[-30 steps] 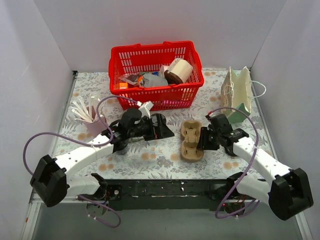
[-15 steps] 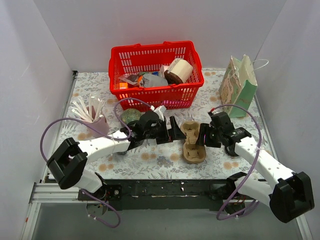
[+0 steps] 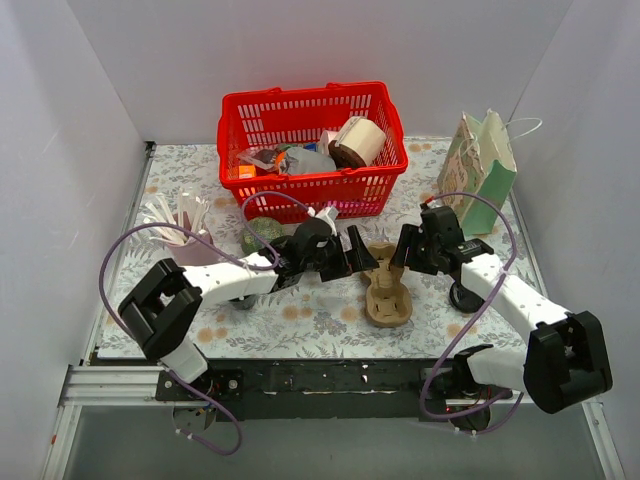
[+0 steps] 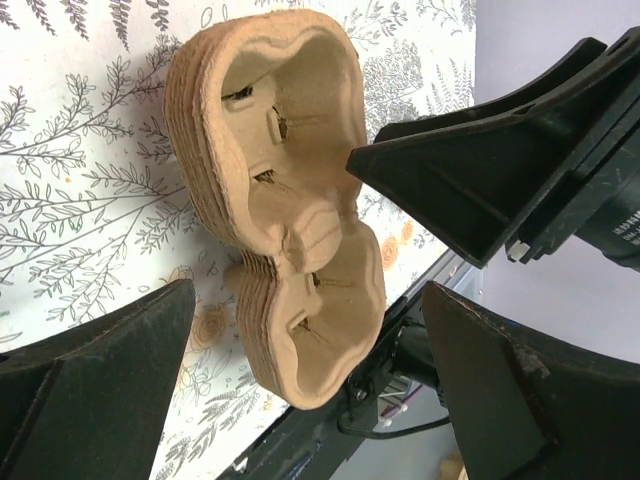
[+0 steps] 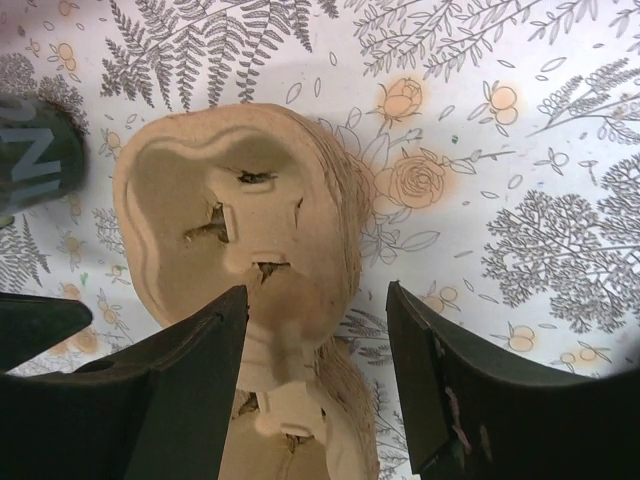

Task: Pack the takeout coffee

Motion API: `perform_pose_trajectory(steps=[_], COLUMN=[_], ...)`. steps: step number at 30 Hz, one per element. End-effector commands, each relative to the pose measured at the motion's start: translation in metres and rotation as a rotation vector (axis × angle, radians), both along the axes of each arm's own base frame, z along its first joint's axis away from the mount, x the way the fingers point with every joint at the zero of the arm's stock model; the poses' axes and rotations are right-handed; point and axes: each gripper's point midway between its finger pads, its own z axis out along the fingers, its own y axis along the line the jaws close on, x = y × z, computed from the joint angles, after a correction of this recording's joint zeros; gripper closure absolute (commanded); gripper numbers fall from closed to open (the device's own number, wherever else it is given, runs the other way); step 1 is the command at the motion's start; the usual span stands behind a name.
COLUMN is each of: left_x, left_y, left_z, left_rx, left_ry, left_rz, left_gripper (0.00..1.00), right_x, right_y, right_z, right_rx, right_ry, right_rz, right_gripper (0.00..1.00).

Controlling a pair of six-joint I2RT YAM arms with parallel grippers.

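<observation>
two arms, two pincers. one pulp cup carrier (image 3: 385, 287), two wells, looks like a nested stack. it lies flat on the floral cloth (image 3: 300, 320) near table centre. one red basket (image 3: 300, 96) at 12 o'clock, full of mixed items. one paper bag (image 3: 482, 170) upright at 2 o'clock. one pink cup (image 3: 192, 250) of white sticks at 9 o'clock. one dark green round thing (image 3: 262, 231) just behind the left arm.

left pincer (image 3: 362, 257): released, jaws fully wide, at the carrier's 10 o'clock, holds nothing. contact with the carrier: cannot tell.

right pincer (image 3: 407, 254): released, jaws partly apart, at the carrier's 1 o'clock, straddling its right rim, not pinching it.
</observation>
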Motion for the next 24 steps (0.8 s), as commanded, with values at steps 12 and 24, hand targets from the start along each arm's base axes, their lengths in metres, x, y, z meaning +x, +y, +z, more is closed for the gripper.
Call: perform_pose_trajectory(steps=[12,24], left_x=[0.031,0.034], left_y=[-0.015,-0.022], left_z=[-0.015,-0.031], left_rx=[0.047,0.038], left_ry=[-0.015,0.001], left_rz=[0.086,0.082], left_gripper=[0.02,0.02], right_x=[0.026,0.019], right_y=[0.024,0.021], right_z=[0.022,0.012], right_rx=[0.17,0.18], right_ry=[-0.074,-0.046], right_rz=[0.029,0.039], right_gripper=[0.52,0.56])
